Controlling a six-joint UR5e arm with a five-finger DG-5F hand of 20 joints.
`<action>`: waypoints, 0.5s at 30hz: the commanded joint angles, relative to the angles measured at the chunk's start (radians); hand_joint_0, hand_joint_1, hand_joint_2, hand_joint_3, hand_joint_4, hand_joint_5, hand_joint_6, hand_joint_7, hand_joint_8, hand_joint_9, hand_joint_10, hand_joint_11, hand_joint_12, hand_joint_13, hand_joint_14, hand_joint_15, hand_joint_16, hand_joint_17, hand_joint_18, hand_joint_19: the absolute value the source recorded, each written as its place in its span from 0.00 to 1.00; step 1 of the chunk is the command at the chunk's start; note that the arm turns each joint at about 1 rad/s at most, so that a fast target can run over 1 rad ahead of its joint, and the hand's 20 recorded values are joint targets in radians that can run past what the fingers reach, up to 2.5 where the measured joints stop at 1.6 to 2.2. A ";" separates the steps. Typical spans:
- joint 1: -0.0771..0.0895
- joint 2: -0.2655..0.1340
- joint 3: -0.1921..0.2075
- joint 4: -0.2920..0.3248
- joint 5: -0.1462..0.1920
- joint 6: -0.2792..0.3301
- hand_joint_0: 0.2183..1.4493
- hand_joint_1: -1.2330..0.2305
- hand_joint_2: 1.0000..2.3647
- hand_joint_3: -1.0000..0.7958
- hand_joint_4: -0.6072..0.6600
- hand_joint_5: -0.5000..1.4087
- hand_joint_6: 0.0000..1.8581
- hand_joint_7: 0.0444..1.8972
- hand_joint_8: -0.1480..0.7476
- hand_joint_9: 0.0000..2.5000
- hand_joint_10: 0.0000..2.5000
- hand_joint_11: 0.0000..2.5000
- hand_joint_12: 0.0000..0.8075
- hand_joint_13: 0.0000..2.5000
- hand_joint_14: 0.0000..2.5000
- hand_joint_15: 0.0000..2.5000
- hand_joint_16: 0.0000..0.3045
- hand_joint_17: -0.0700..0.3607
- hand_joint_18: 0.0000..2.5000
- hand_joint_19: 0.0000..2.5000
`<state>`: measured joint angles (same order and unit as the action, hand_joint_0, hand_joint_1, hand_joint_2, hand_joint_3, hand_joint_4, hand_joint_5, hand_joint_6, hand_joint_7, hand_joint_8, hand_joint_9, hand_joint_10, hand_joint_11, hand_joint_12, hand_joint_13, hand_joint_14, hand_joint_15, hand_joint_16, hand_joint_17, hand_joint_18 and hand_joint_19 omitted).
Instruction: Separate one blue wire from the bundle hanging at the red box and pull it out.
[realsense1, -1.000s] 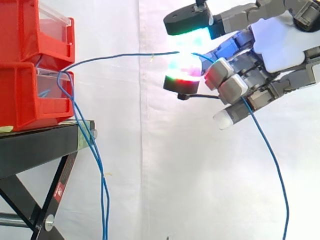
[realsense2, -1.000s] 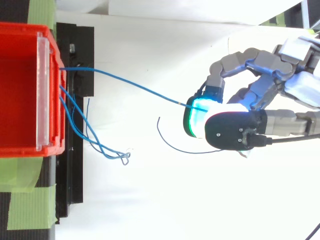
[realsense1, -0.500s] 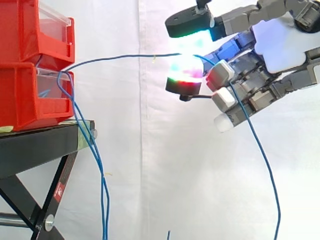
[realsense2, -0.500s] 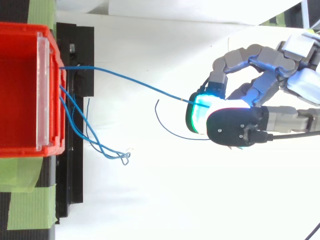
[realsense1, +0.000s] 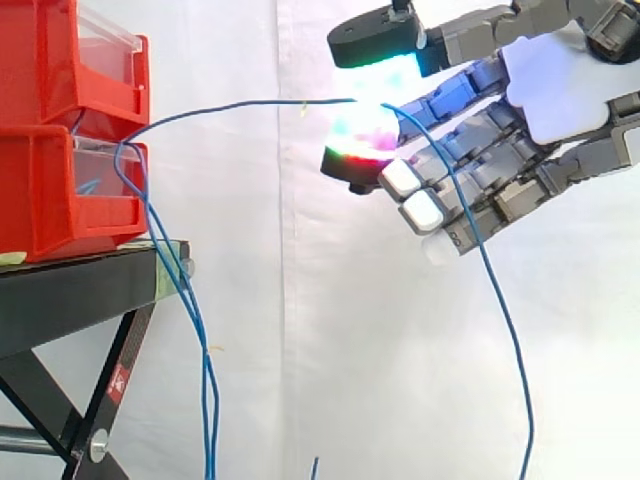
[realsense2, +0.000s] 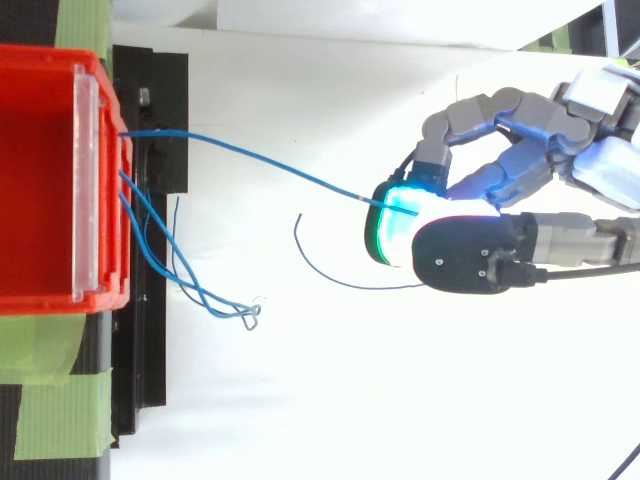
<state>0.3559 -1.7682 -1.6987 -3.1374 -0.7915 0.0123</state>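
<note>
Side view shows the robot hand (realsense1: 560, 90) pinching one blue wire (realsense1: 240, 104), drawn across from the red box (realsense1: 40, 190), and if this pinch is weak the wire may slip out, or a snag may drag the hanging bundle (realsense1: 188, 290) along.

- White curtain (realsense1: 300, 330), creased, vertical seam, across side-view backdrop.
- Black stand (realsense1: 70, 290) at 8 o'clock, slanted leg beneath.
- Green tape (realsense2: 60, 420) at 7 and 11 o'clock, top view.
- Bright, even light.
</note>
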 joint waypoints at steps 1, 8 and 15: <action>0.000 -0.001 -0.001 0.000 0.000 0.000 0.32 0.32 0.01 0.58 0.54 0.20 0.46 0.60 0.64 0.27 0.01 0.33 0.66 0.33 0.01 0.25 0.24 0.54 0.31 0.16; 0.000 0.001 0.001 0.000 0.000 0.000 0.31 0.32 0.02 0.58 0.52 0.20 0.46 0.60 0.62 0.22 0.00 0.25 0.64 0.27 0.01 0.22 0.23 0.54 0.29 0.16; 0.000 -0.001 0.001 0.000 0.000 0.000 0.31 0.31 0.03 0.57 0.51 0.20 0.46 0.59 0.57 0.10 0.00 0.08 0.60 0.15 0.00 0.12 0.24 0.54 0.20 0.12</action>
<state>0.3558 -1.7682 -1.6984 -3.1370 -0.7916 0.0123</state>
